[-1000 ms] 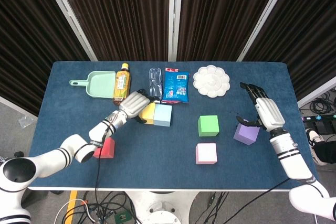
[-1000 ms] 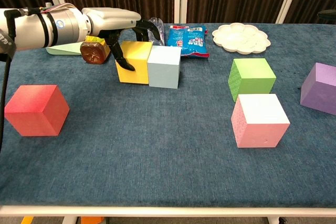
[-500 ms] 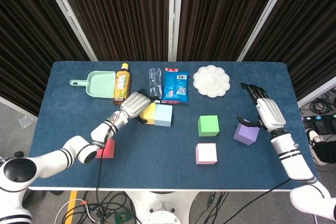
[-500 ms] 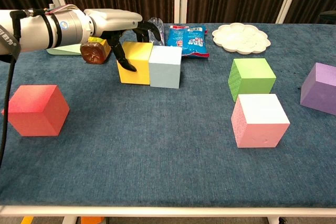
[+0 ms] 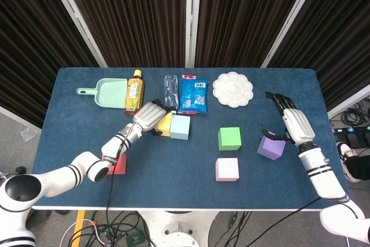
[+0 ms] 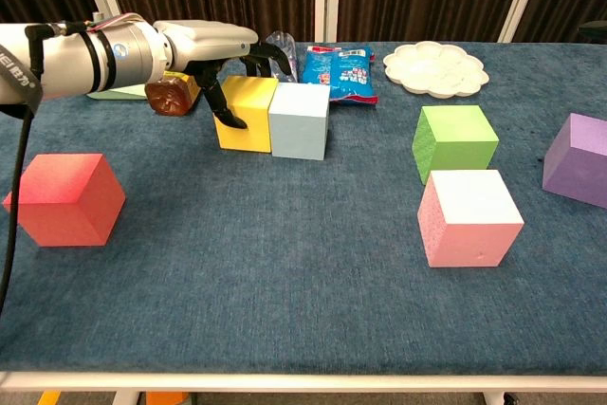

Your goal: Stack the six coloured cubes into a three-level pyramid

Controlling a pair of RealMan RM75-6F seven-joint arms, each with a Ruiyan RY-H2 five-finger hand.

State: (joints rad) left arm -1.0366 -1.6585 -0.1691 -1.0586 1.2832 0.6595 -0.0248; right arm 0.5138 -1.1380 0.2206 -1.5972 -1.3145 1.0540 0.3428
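My left hand (image 5: 149, 115) (image 6: 213, 45) grips the yellow cube (image 5: 164, 124) (image 6: 248, 113), fingers over its top and back, thumb on its front face. The light blue cube (image 5: 180, 126) (image 6: 299, 120) stands flush against the yellow cube's right side. Right of centre are the green cube (image 5: 229, 138) (image 6: 455, 139) and, nearer the front, the pink cube (image 5: 227, 169) (image 6: 469, 215). The purple cube (image 5: 271, 146) (image 6: 579, 158) sits at the right. My right hand (image 5: 292, 121) hovers open just beyond it, thumb near its top. The red cube (image 5: 117, 164) (image 6: 64, 198) lies front left.
Along the back stand a green dustpan (image 5: 110, 92), a tea bottle (image 5: 134, 92) (image 6: 171, 94) close behind my left hand, a clear plastic bottle (image 5: 170, 91), a blue snack bag (image 5: 193, 93) (image 6: 339, 71) and a white palette plate (image 5: 232, 89) (image 6: 436, 66).
My left hand has slid the yellow cube slightly to the right, nudging the light blue cube along with it. The right hand has barely moved.
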